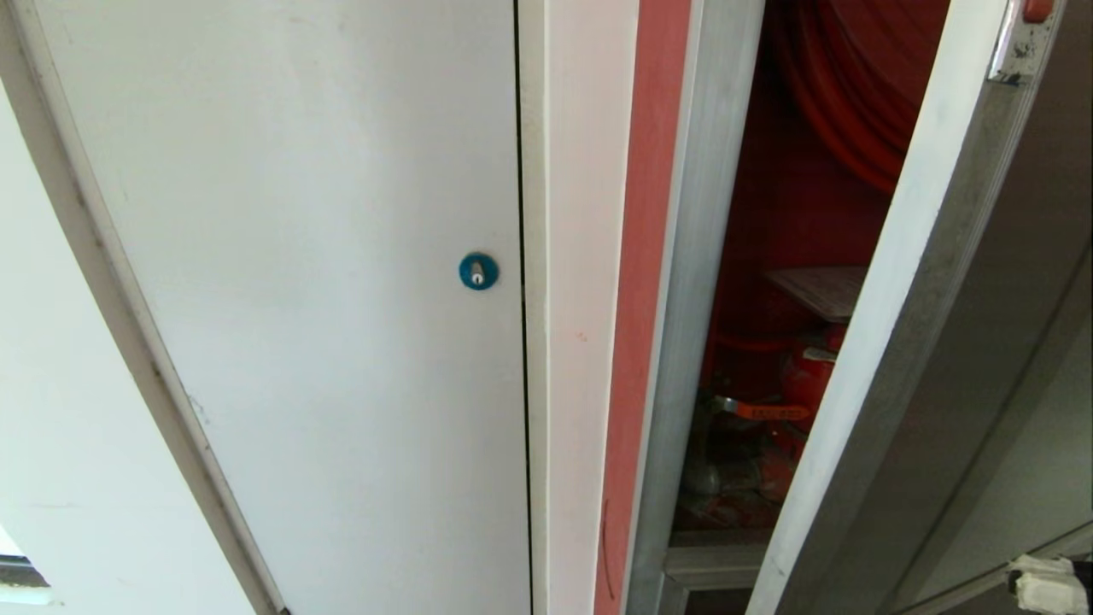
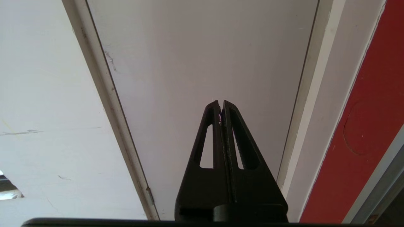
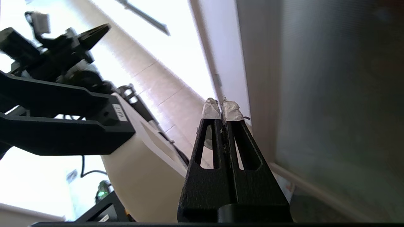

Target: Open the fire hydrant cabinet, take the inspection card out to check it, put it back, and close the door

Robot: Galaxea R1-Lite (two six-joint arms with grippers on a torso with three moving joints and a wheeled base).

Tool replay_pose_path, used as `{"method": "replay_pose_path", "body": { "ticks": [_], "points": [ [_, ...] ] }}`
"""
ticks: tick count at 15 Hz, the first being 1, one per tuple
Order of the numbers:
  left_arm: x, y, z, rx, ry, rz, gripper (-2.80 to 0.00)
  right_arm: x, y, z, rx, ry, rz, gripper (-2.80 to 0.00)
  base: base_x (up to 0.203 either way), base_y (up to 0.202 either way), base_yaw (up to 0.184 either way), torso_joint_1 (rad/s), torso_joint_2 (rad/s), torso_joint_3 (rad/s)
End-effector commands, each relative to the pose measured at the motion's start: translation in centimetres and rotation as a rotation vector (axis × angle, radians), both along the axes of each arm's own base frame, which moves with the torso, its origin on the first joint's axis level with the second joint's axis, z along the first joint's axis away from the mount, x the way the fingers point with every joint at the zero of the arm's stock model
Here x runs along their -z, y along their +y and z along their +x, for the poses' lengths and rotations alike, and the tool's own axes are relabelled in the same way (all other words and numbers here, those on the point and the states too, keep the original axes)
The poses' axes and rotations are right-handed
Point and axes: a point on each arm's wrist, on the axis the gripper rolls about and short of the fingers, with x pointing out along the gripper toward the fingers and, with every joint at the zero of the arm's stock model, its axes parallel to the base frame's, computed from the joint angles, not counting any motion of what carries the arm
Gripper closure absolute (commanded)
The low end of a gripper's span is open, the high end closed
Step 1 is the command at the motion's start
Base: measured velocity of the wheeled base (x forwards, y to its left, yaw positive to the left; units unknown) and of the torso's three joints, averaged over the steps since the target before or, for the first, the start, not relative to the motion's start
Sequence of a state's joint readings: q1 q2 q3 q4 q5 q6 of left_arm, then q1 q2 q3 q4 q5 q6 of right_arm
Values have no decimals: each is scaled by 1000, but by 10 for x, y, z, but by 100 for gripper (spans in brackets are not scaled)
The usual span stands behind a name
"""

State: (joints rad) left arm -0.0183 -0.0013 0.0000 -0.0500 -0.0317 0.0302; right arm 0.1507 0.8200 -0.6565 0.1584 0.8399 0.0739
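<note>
The fire hydrant cabinet (image 1: 675,299) stands at the right of the head view with its door (image 1: 965,342) swung partly open. The door's small red latch (image 1: 1037,8) shows at the top edge. Through the gap I see red walls, the red hose reel (image 1: 854,85), the red valve (image 1: 803,376) and the inspection card (image 1: 821,290) lying flat, partly hidden by the door's edge. My right gripper (image 3: 222,107) is shut and empty, with white-taped tips, low beside the door's dark glass (image 3: 331,94). Its tips peek in at the head view's lower right corner (image 1: 1037,585). My left gripper (image 2: 220,104) is shut and empty.
A plain white door (image 1: 324,256) with a blue round lock (image 1: 478,272) fills the left of the head view, and the left gripper points at this white door (image 2: 205,56). In the right wrist view my own white body (image 3: 139,176) and black left arm (image 3: 63,126) are close by.
</note>
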Motion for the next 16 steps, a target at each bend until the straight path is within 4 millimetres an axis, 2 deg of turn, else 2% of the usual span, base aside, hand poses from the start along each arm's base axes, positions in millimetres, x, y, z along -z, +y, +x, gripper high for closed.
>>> {"method": "replay_pose_path", "body": {
  "ticks": [1, 4, 8, 16],
  "points": [
    [6, 0, 2, -1, 22, 1, 0, 0, 11, 28, -61, 35, -5, 0, 0, 0, 0, 0, 0, 0],
    [6, 0, 2, 1, 21, 1, 0, -11, 14, 36, -62, 11, 8, 0, 0, 0, 0, 0, 0, 0],
    [6, 0, 2, 1, 21, 1, 0, -13, 21, 52, -62, 39, -6, 0, 0, 0, 0, 0, 0, 0],
    [6, 0, 2, 1, 21, 1, 0, -5, 38, 70, -38, 68, -58, 0, 0, 0, 0, 0, 0, 0]
  ]
}}
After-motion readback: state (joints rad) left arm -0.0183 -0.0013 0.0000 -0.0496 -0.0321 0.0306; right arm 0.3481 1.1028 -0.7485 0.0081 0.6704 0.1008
